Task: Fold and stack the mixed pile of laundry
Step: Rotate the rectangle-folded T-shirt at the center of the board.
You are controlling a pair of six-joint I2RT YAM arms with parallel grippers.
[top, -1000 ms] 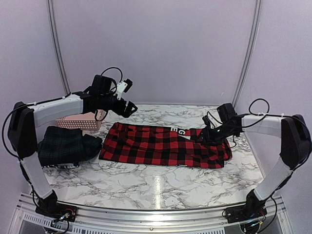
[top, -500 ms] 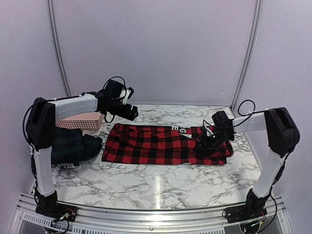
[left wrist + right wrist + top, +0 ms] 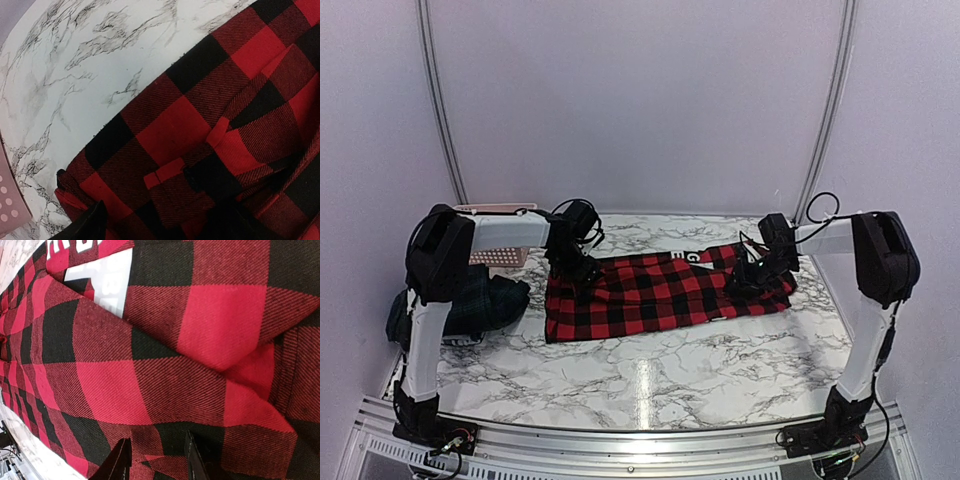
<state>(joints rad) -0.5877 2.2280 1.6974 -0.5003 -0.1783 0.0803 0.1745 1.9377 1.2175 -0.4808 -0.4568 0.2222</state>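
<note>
Slewed shirt (image 3: 660, 290) under right gripper (image 3: 745, 283)

Can't make out left gripper (image 3: 582, 285) from top view: tips buried under own wrist, down against red-and-black checked shirt (image 3: 660, 290). From left wrist, seeing just one dark fingertip (image 3: 87, 227) at btm edge; can't split the other from blurred black check. Seeing only two tips of right gripper (image 3: 156, 455), rest cut off at btm. Can't read white lettering (image 3: 100, 275), chopped by top edge. Only half seeing dark green plaid garment (image 3: 485, 295) & pink basket (image 3: 498, 257) behind left arm (image 3: 510, 232).
</note>
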